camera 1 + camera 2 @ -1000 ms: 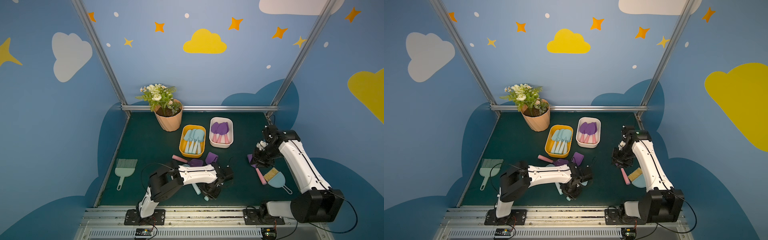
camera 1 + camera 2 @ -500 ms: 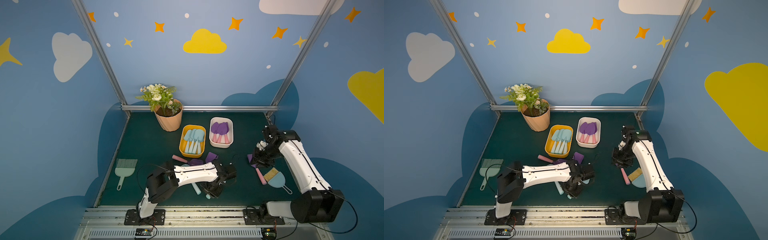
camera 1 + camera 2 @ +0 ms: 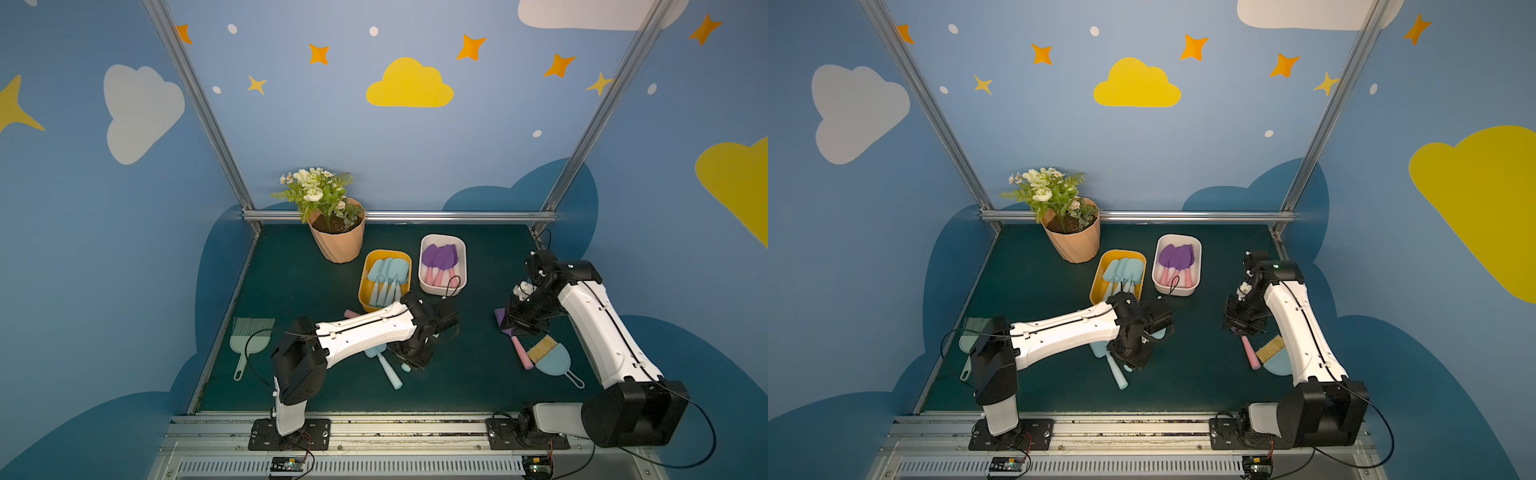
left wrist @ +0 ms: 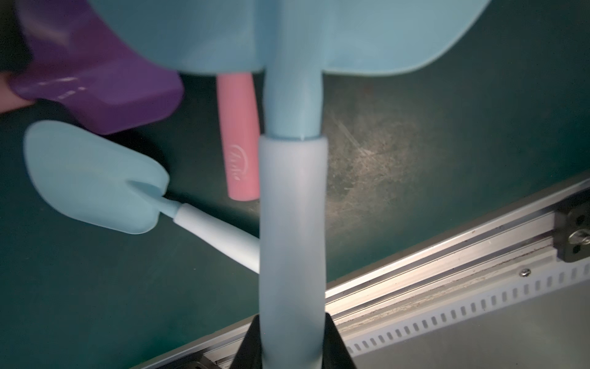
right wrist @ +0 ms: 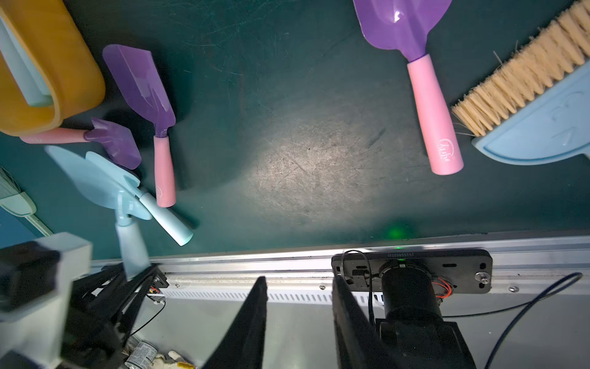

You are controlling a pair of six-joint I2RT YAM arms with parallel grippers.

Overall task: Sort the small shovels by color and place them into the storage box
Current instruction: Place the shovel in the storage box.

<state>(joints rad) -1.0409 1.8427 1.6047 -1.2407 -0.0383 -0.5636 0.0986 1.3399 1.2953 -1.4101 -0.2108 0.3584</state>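
Note:
My left gripper (image 4: 292,319) is shut on the pale handle of a light blue shovel (image 4: 292,204), held above the mat near the front middle (image 3: 409,359). Under it lie another light blue shovel (image 4: 95,185) and two purple shovels (image 5: 140,83) (image 5: 115,143) with pink handles. My right gripper (image 5: 298,281) is open and empty, hovering at the right (image 3: 521,328) over a third purple shovel (image 5: 431,111). The yellow storage box (image 3: 362,291) holds light blue shovels. The white storage box (image 3: 422,266) holds purple ones.
A blue brush (image 3: 548,357) with tan bristles lies right next to the purple shovel's handle. A mint-green brush (image 3: 249,336) lies at the left edge. A flower pot (image 3: 338,241) stands at the back. The metal rail (image 3: 374,419) runs along the front.
My left arm has moved back and a little left with the light blue shovel in its grip. The right arm has stayed still.

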